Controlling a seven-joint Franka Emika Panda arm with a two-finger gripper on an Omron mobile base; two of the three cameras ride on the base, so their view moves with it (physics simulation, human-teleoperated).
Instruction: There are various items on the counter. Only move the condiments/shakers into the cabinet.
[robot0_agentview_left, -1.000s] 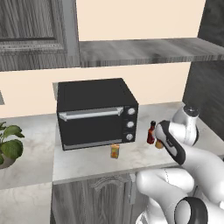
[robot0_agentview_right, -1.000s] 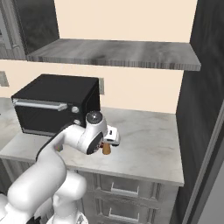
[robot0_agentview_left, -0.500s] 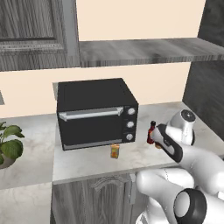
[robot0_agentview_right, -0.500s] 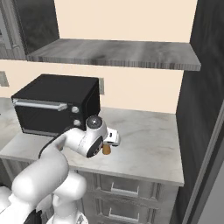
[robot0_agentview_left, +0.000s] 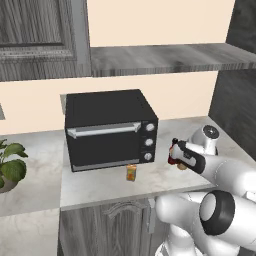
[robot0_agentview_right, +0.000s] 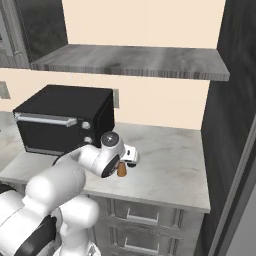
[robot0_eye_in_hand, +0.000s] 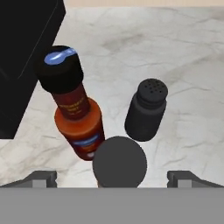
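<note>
Tool (robot0_eye_in_hand: 111, 179) open over tan shaker (robot0_eye_in_hand: 120, 162); hand view reveals black shaker (robot0_eye_in_hand: 146, 110).

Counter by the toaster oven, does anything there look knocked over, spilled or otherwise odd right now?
Nothing stands out. The red sauce bottle, the black shaker and the black-capped shaker stand upright on the counter, close together, with no spill. The small carton stands upright in front of the toaster oven. The open claw hangs above the black-capped shaker.

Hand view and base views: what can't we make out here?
- Tan shaker, hand view: only its black cap shows; the body lies beneath it.
- Red bottle, left base view: mostly behind the arm.
- Carton, left base view: print too small.
</note>
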